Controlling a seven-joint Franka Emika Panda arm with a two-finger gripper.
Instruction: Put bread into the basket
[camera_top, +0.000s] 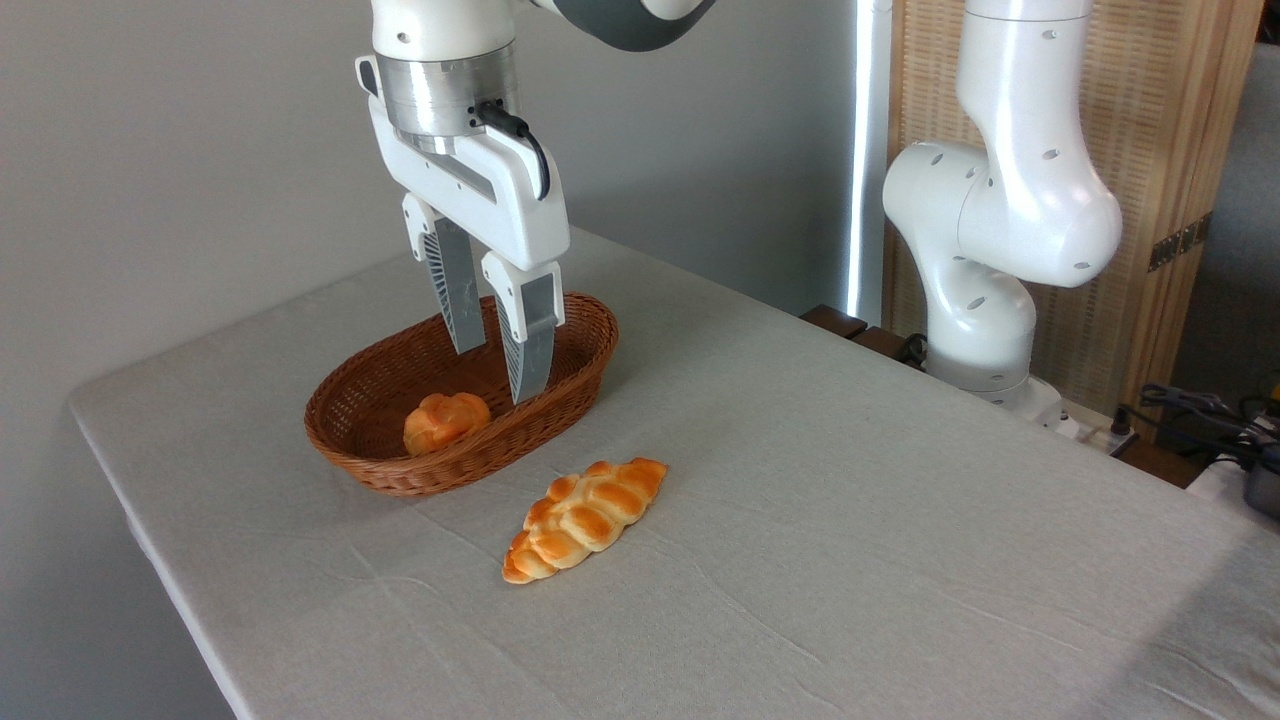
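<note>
While my fingers (497, 345) hang spread and empty over the wicker basket (580, 375), the braided loaf (585, 517) lies outside on the desk (900, 520) — nearer the camera, to their right, long axis diagonal.

Glossy white arm (1000, 200) of rounded segments, dotted with small dark screw holes. Brushed silver wrist ring above a white gripper (498, 372) body. Grey ribbed fingers (452, 285), perhaps rubber-faced. Short black cable (528, 140) looped at the wrist. Dark grey joint band up top.

The basket's (400, 478) near wall hides the bun's (445, 420) underside — the arm (1010, 200) leaves frame above.
</note>
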